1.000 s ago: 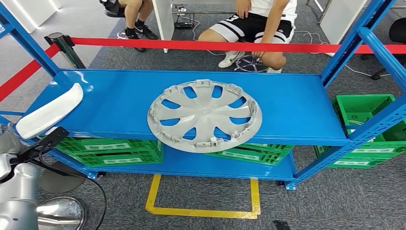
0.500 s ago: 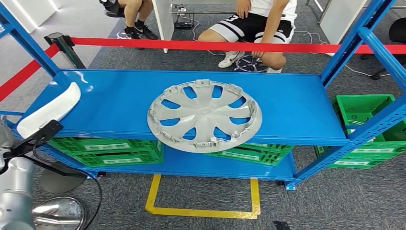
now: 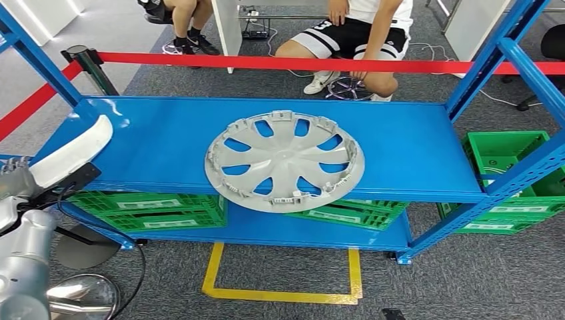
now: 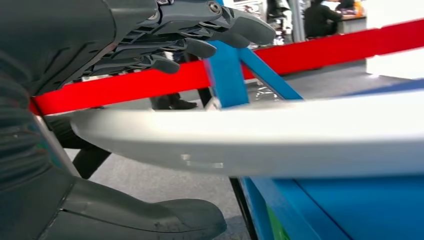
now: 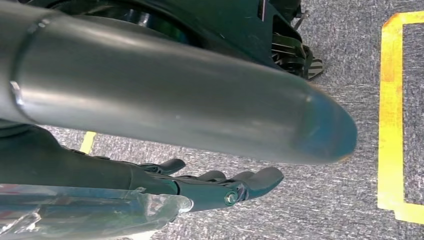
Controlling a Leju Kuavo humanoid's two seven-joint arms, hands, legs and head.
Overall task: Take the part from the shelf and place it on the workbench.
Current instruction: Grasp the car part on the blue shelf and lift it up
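Observation:
A white curved part (image 3: 70,152) lies at the left end of the blue shelf (image 3: 413,147), its near end hanging over the edge. A grey wheel cover (image 3: 285,160) sits in the shelf's middle, overhanging the front. My left hand (image 3: 16,183) is at the white part's near end. In the left wrist view the fingers (image 4: 210,30) reach over the white part (image 4: 260,137) and the thumb (image 4: 150,220) lies under it, with gaps on both sides. My right hand (image 5: 215,187) hangs over the carpet, fingers straight, holding nothing.
Green crates (image 3: 156,210) stand on the lower shelf, and another green crate (image 3: 513,167) at the right. Blue uprights (image 3: 490,60) frame the shelf. A red barrier tape (image 3: 293,63) runs behind it, with people seated beyond. A yellow outline (image 3: 283,293) marks the floor.
My left arm has risen and moved in toward the white part's near end, and the hand now flanks it. The wheel cover has not moved, but the white part has shifted slightly.

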